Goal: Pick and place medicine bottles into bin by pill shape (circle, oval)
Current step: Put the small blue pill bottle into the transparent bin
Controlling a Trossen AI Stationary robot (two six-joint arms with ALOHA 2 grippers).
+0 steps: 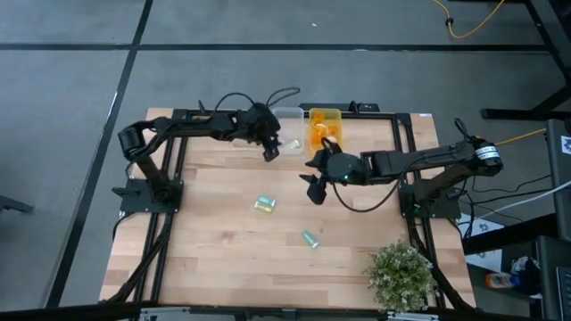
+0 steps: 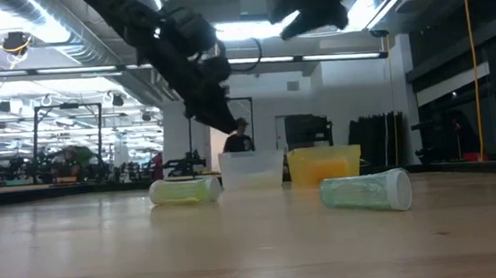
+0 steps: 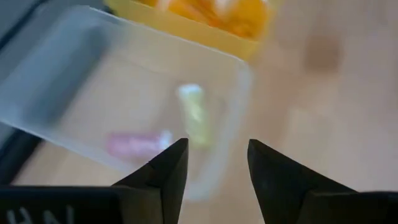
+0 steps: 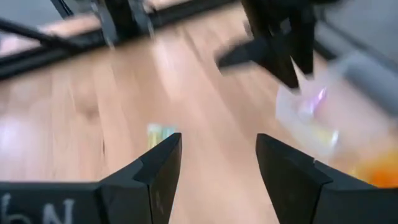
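My left gripper [image 3: 217,149] is open and empty above the near rim of a clear bin [image 3: 74,87], which holds a yellow-green bottle [image 3: 194,115] and a pink bottle [image 3: 134,144] lying on its floor. A yellow bin [image 1: 324,125] beside it holds orange bottles. My right gripper [image 4: 217,146] is open and empty above the table's middle [image 1: 314,187]. A yellow-green bottle [image 1: 264,204] and a teal bottle [image 1: 310,239] lie on their sides on the table; they also show in the low view, yellow-green [image 2: 185,190] and teal [image 2: 367,191].
A potted plant [image 1: 401,275] stands at the near right corner. The two bins stand side by side at the far edge. Black frame rails [image 1: 169,178] run along the table's left and right sides. A person [image 2: 241,140] stands in the room behind.
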